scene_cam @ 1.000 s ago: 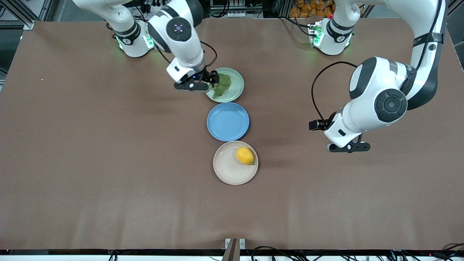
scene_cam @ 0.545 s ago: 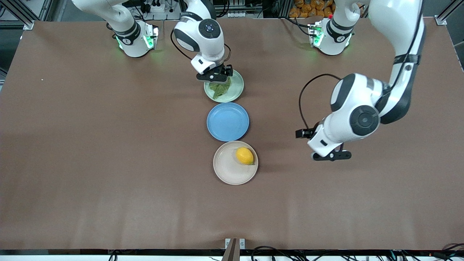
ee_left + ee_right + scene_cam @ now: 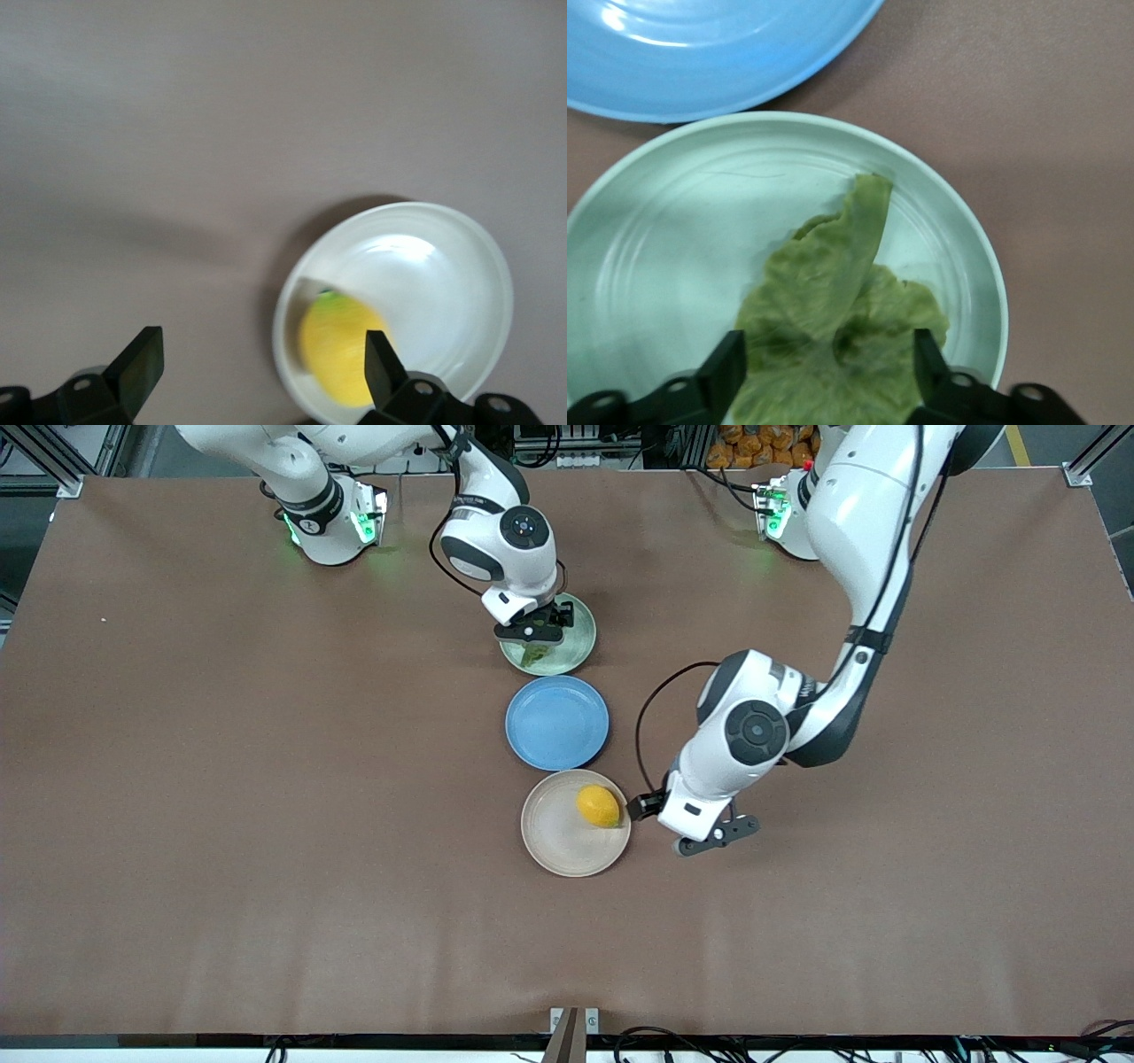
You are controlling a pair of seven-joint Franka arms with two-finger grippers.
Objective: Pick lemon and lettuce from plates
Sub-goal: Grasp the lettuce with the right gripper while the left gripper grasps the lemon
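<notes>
Over the green plate point(image 3: 576, 646) I have the right claw point(image 3: 824, 381) spread above the lettuce point(image 3: 837, 354). Beside the beige plate point(image 3: 554, 841), nearest the camera, my left claw point(image 3: 257, 367) hangs spread over the desk point(image 3: 266, 824); its lemon point(image 3: 598, 806) lies untouched.

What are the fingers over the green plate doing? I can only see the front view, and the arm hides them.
Observer: The right wrist view shows the right gripper open, with the lettuce between its fingers, lying on the green plate.
Operator: And the one by the lemon?
Observer: The left wrist view shows the left gripper open too, with the lemon close to one finger, not centred.
Operator: Is the lemon all yellow?
Observer: No, it has a small green tip at one end.
</notes>
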